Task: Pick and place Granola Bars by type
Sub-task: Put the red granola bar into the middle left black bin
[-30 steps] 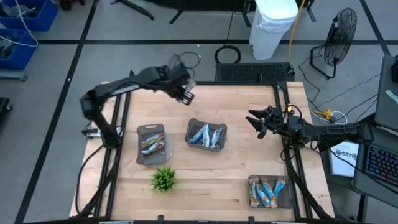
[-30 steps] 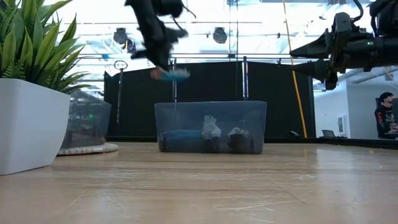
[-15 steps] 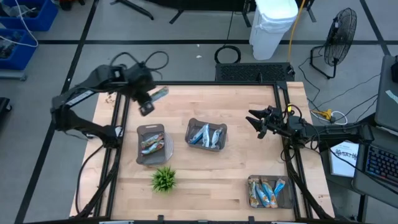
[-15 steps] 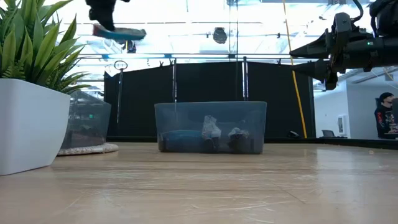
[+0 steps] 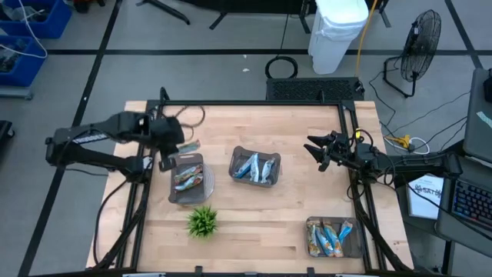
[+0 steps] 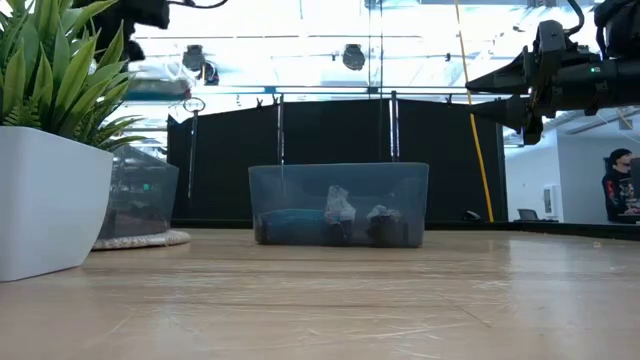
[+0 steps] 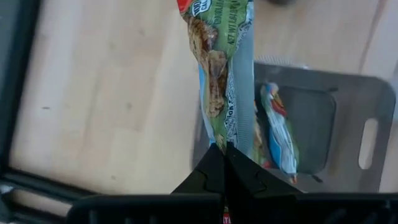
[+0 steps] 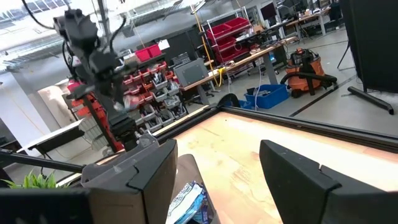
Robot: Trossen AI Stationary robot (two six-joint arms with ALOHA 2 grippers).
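Granola bar (image 7: pixel 225 74), green-and-silver wrapper: pinched between pressed-together jaws of left gripper (image 7: pixel 224 163), held above far edge of left tray (image 5: pixel 187 178). Right gripper (image 5: pixel 317 151): jaws spread, parked over table's right side.

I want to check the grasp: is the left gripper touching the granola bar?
Touching. In the left wrist view, the left gripper is shut on the end of the granola bar, above the tray.

Bare bench (image 5: pixel 300 211) lies open at 6 o'clock of the middle tray (image 5: pixel 255 167), clear across to the plant (image 5: pixel 203 221). Over the left tray (image 5: pixel 187 178), the left gripper (image 5: pixel 184 146) with its clamped granola bar (image 5: pixel 189 145) blocks the 12 o'clock approach.
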